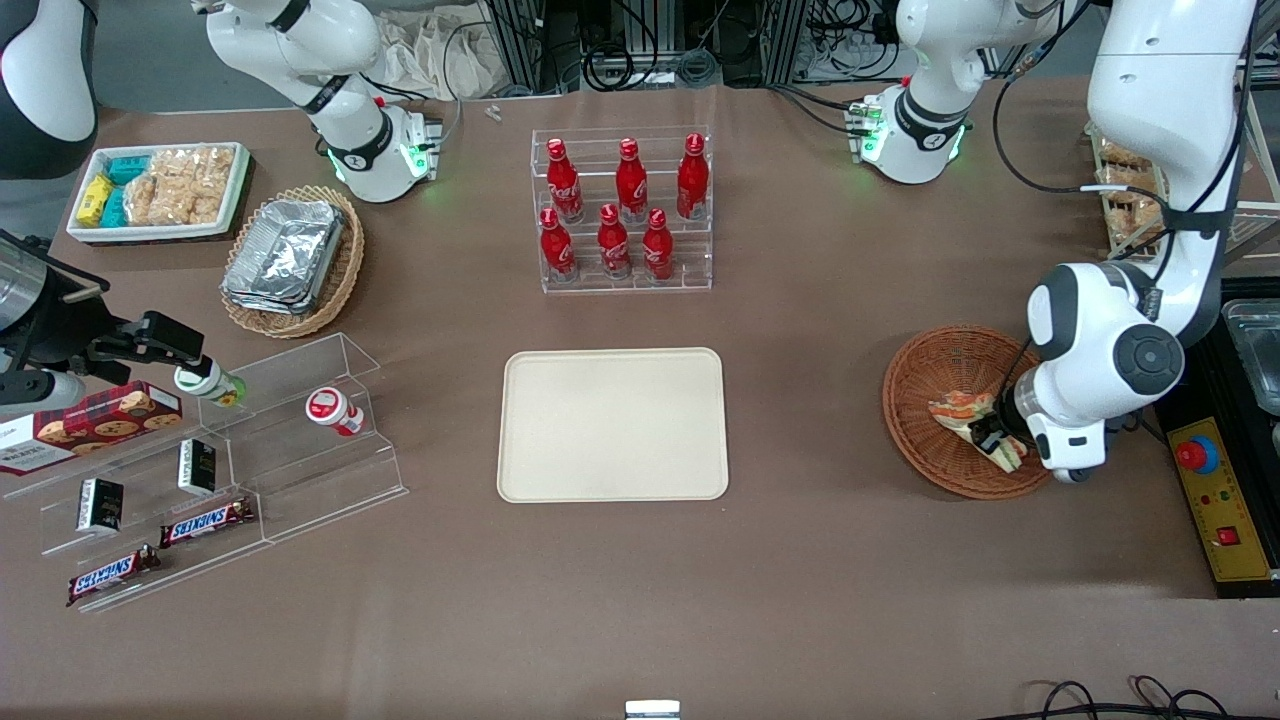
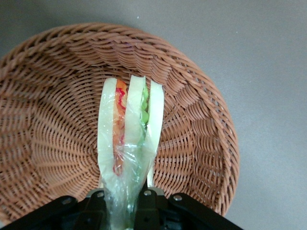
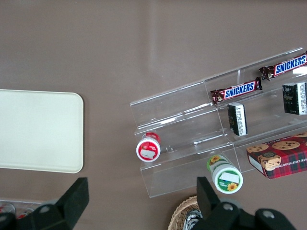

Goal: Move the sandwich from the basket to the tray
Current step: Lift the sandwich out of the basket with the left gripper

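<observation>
The left gripper (image 2: 122, 201) is clamped around the middle of the plastic-wrapped sandwich (image 2: 128, 134), whose long axis runs straight out from the fingers over the wicker basket (image 2: 53, 120), well apart from the cream tray (image 1: 613, 424).

My gripper (image 1: 992, 436) mostly hidden under its own arm, sandwich (image 2: 128, 143) end cut off by wrist frame edge, basket (image 1: 945, 400) rim at 3 o'clock hidden by the arm
</observation>
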You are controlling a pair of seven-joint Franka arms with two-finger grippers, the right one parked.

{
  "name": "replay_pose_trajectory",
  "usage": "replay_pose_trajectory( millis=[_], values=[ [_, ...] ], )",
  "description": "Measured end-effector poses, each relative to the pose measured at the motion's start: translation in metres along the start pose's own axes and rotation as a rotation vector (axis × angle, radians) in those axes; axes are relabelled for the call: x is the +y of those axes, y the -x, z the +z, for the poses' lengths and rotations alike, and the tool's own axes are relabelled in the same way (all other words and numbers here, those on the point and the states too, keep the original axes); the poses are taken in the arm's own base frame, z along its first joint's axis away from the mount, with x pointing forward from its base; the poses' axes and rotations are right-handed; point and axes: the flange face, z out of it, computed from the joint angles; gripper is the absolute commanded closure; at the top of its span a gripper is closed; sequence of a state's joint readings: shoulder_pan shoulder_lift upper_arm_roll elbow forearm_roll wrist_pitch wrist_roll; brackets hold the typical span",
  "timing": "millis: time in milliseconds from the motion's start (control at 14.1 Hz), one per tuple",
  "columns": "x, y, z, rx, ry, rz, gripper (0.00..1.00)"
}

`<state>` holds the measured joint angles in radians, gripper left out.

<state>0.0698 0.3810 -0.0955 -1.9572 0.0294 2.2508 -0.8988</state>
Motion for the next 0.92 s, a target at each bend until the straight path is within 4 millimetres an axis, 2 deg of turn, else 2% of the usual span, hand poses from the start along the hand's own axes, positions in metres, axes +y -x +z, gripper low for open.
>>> replay_pose_trajectory(
  millis=[213,354,567,780,921],
  values=[
    [0.01,-0.01,-0.049,-0.022,-0.033,-0.003,1.0],
    [0.016,-0.015,-0.092,-0.036,-0.053,-0.002,1.0],
    [0.023,-0.011,-0.158,-0.055,-0.072,0.048,1.0],
    [0.029,0.006,-0.217,-0.07,-0.071,0.219,1.0],
    [0.043,0.03,-0.239,-0.084,-0.052,0.305,1.0]
  ],
)
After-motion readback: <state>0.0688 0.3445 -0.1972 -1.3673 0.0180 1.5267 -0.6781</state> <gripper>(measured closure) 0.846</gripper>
